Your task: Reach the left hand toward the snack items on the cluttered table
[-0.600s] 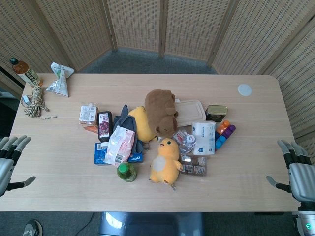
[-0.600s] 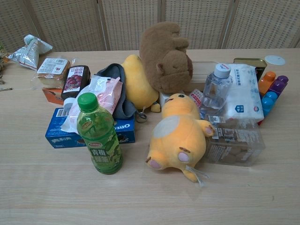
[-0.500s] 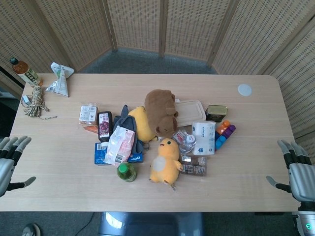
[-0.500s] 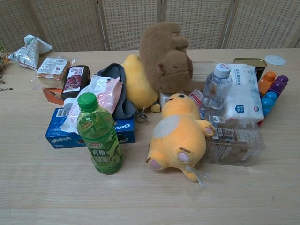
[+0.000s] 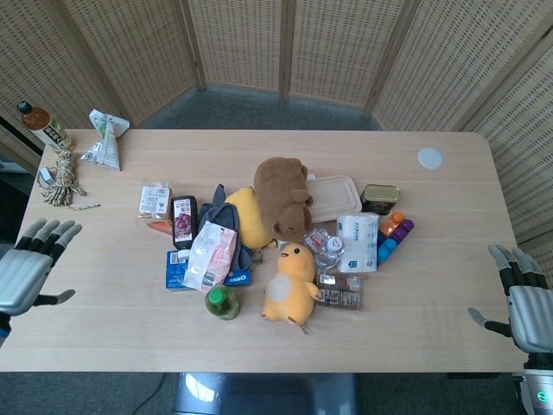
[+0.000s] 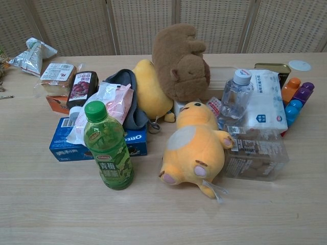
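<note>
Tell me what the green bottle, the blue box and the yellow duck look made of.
Green bottle: clear glossy plastic, liquid showing through, printed label.
Blue box: probably printed cardboard, with flat faces and sharp edges.
Yellow duck: soft plush fabric, matte and fuzzy.

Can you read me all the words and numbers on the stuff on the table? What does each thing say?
"OREO", seen right way up, on the blue cookie box.
Green bottle: two big Chinese characters and a small red logo, too blurred for me to read surely.
Dark snack pack: print too small to read.
White-labelled bread pack: too small.
Tissue pack: blue print, too blurred.
Clear snack box: label too small.
</note>
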`<action>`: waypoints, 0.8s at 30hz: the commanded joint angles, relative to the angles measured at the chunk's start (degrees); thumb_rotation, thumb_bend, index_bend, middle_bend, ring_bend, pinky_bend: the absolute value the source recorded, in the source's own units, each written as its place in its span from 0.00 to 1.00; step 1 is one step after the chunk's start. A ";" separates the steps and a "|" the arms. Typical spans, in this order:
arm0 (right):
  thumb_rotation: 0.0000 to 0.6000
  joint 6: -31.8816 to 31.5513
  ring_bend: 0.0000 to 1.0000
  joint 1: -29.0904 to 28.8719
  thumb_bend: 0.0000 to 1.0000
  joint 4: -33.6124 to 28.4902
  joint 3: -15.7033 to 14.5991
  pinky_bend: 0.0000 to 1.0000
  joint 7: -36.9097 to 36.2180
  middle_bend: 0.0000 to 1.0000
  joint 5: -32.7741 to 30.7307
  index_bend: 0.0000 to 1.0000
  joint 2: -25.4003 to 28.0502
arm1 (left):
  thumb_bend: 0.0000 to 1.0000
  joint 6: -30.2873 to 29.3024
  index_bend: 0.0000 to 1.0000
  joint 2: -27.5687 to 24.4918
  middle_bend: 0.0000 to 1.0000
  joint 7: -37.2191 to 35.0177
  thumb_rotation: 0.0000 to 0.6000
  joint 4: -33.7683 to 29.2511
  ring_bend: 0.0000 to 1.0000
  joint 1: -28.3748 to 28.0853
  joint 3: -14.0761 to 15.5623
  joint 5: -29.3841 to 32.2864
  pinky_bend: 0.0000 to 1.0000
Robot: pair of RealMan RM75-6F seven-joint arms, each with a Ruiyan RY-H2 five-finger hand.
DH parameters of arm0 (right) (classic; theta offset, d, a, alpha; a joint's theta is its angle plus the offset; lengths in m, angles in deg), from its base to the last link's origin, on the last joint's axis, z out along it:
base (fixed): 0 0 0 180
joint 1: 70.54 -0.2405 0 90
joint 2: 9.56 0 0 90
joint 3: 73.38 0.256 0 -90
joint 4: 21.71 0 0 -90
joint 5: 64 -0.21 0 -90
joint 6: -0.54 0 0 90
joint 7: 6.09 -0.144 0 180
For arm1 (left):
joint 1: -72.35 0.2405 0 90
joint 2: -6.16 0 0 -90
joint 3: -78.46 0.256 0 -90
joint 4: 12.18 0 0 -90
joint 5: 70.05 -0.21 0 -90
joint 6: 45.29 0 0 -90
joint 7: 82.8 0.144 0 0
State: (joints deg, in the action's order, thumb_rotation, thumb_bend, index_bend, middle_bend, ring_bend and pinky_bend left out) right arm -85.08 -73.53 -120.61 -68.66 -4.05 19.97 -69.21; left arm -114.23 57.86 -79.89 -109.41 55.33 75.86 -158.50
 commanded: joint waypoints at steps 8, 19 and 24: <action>1.00 0.33 0.00 0.00 0.00 0.77 0.67 0.00 -1.18 0.00 -1.55 0.00 0.35 | 0.02 18.45 0.00 10.88 0.00 14.27 1.00 13.15 0.00 -17.51 -6.81 4.98 0.00; 1.00 2.85 0.00 -0.83 0.00 4.28 2.08 0.00 -1.64 0.00 -5.99 0.00 -0.58 | 0.02 30.51 0.00 24.53 0.00 30.15 1.00 27.91 0.00 -28.48 -8.43 21.40 0.00; 1.00 2.97 0.00 -0.70 0.00 5.34 2.62 0.00 -2.05 0.00 -7.37 0.00 -0.68 | 0.02 33.07 0.00 31.44 0.00 32.96 1.00 35.31 0.00 -31.99 -7.95 26.68 0.00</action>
State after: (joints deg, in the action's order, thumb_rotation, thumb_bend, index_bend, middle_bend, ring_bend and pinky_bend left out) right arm -82.10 -74.27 -115.32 -66.10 -6.03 12.66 -69.90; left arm -82.91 86.27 -48.54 -77.27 25.37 67.73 -134.41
